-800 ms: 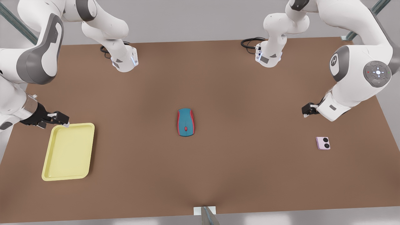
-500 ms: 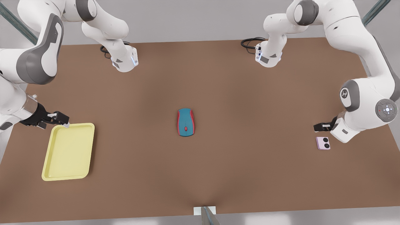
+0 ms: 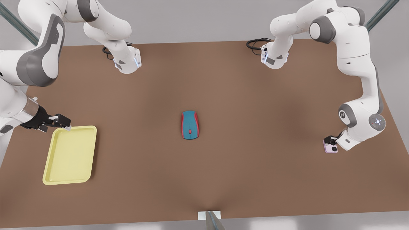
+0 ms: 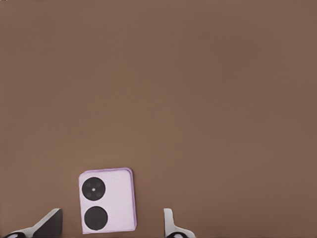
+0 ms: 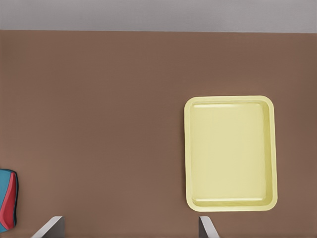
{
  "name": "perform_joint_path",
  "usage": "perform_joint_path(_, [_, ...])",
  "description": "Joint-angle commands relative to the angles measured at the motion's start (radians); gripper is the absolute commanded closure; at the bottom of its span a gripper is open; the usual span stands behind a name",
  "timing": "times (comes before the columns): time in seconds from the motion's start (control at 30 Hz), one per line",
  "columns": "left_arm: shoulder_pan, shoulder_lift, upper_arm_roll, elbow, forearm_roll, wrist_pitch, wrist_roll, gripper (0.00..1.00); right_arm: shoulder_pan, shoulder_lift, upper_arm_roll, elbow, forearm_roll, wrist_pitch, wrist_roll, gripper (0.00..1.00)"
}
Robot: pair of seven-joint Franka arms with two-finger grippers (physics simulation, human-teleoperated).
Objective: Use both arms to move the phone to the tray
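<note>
At the front view's left, the right gripper [image 3: 65,123] hangs just over the far corner of the pale yellow tray [image 3: 70,155], which lies flat on the brown table [image 3: 223,179] close to that table's left edge. The tray's long side runs from far to near. In the right wrist view the tray [image 5: 230,152] lies well ahead of the two fingertips [image 5: 50,225], which stand wide apart with only tabletop between them; this arm waits.

Near the middle of the table sits a teal-and-red computer mouse [image 3: 190,125], its length running far to near, well apart from both the tray and the phone. A sliver of it shows at the border of the right wrist view [image 5: 8,199].

Toward the table's right edge lies the pale pink flip phone [image 3: 330,148], flat, with its two black camera circles facing up. The left gripper [image 3: 330,140] is down right at the phone, covering its far part in the front view. In the left wrist view the phone [image 4: 107,201] lies between the two fingertips [image 4: 49,223], nearer one of them, with a clear gap on either side; the fingers are spread wide and touch nothing. The phone sits on the table, well away from the tray across the table's width.
</note>
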Motion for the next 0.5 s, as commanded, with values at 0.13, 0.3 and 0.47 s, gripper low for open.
perform_joint_path(0.13, [0.024,0.053,0.002,0.0,-0.067,0.109,0.381,0.0,0.0,-0.003,0.0,0.001,0.001,-0.001,-0.006,0.0])
perform_joint_path(0.3, [0.05,0.093,0.002,0.0,-0.114,0.106,0.358,0.0,-0.006,-0.003,-0.003,0.002,0.001,0.0,-0.006,0.0])
perform_joint_path(0.47, [0.065,0.106,0.002,0.0,-0.114,0.106,0.357,0.0,-0.008,-0.004,-0.008,0.004,0.001,-0.003,-0.006,0.0])
